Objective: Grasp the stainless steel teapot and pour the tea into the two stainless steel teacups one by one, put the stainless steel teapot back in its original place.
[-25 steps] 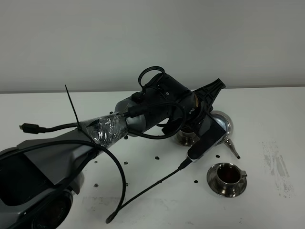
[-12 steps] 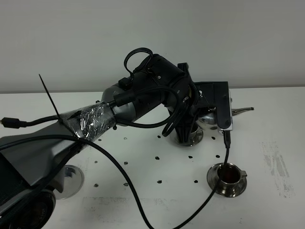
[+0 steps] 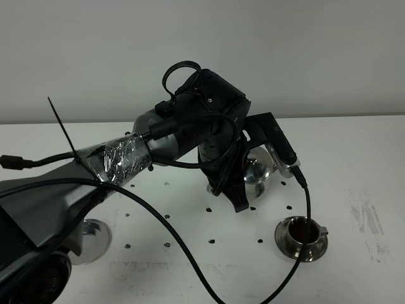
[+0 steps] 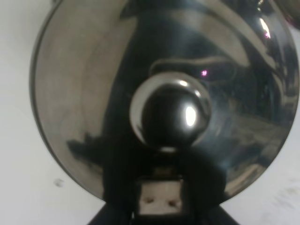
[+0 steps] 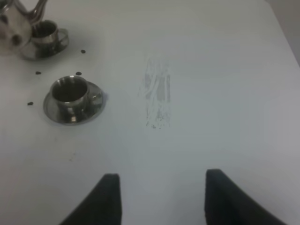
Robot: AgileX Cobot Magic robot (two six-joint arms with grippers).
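Steel saucer (image 3: 93, 239), round, shiny and bare, sits nearest the high camera at the lower left, partly behind the left arm's grey base. Farther in on the right stands a small shiny steel teacup (image 3: 303, 232) on its own round saucer, with reddish-brown tea (image 3: 303, 230) inside; the right wrist view shows this cup (image 5: 70, 95) ahead of the right gripper (image 5: 161, 197), whose two dark fingers stand well apart over bare white table (image 5: 211, 93), holding nothing. Beyond that, the black left arm reaches across the middle and hides most of the rounded stainless steel teapot (image 3: 258, 170). The left wrist view is filled by the pot's domed lid and round knob (image 4: 169, 114); the left gripper's fingertips are out of sight, but they are a little apart, holding the teapot. Farthest, the second small steel teacup (image 5: 45, 31) on its saucer sits just beside the teapot (image 5: 14, 23) under its curved spout.
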